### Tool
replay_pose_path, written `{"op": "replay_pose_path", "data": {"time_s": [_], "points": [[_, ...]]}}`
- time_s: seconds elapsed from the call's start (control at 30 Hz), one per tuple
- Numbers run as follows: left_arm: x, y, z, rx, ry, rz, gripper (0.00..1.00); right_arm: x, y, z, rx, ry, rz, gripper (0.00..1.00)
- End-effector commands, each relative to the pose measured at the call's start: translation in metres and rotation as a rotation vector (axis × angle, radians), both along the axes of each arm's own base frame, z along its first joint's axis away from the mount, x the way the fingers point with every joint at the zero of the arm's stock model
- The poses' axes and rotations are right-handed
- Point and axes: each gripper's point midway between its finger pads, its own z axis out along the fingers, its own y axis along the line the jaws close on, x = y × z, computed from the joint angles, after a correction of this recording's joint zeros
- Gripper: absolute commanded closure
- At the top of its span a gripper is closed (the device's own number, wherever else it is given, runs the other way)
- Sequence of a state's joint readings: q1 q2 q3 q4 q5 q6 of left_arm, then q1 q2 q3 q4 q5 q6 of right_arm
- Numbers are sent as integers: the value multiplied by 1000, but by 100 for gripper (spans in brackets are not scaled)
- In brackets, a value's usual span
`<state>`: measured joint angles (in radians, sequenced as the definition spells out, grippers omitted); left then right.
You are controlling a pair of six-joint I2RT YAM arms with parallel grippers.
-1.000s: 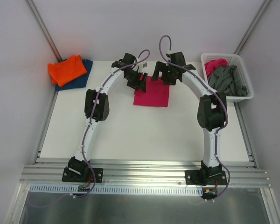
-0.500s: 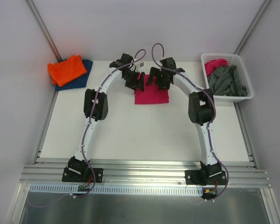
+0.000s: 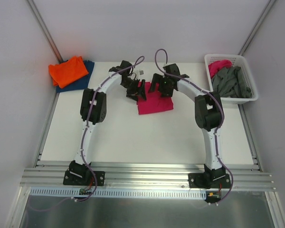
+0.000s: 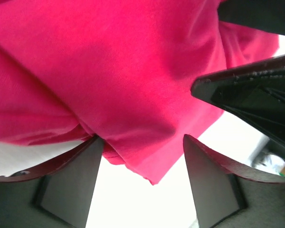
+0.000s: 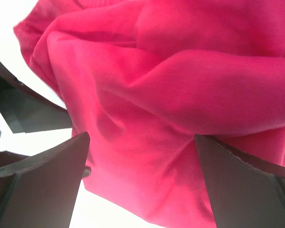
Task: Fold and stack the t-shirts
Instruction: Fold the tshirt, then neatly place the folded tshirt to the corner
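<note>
Your right arm has drawn inward and the magenta shirt (image 3: 156, 103) has skewed since a second ago; it lies rumpled on the table (image 3: 133, 137), toward 12 o'clock; your left gripper (image 4: 142, 137) and right gripper (image 5: 142, 137) are both released, jaws apart astride its folds; orange shirt (image 3: 68, 70) on dark blue shirt (image 3: 87, 80) sits at 10 o'clock; basket (image 3: 228, 56) with grey shirts (image 3: 232, 80) at 2 o'clock.

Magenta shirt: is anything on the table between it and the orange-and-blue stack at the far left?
Nothing lies on the table between the magenta shirt and the orange shirt, which sits on the dark blue shirt. Only the left arm arches over that stretch.
</note>
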<state>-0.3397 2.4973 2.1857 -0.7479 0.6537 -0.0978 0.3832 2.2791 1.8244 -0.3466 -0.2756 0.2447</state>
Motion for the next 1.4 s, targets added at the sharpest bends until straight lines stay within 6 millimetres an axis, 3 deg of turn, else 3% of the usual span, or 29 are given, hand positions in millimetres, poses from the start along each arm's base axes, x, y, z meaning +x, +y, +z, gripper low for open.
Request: {"op": "replay_pose_path", "data": {"time_s": [0.0, 0.17, 0.43, 0.53, 1.0, 1.37], "points": [[-37, 1, 9, -16, 164, 26, 29, -46, 0, -18, -26, 160, 15, 0], [-44, 10, 27, -29, 203, 84, 22, -46, 3, -12, -26, 145, 20, 1], [-29, 62, 60, -33, 156, 206, 26, -47, 3, -10, -30, 134, 27, 0], [-27, 75, 61, -29, 156, 234, 25, -47, 2, -10, -30, 135, 28, 1], [5, 50, 2, -106, 218, 188, 23, -50, 2, -12, -39, 139, 33, 0], [22, 23, -15, -198, 237, 183, 24, -55, 3, -14, -61, 138, 46, 1]]}}
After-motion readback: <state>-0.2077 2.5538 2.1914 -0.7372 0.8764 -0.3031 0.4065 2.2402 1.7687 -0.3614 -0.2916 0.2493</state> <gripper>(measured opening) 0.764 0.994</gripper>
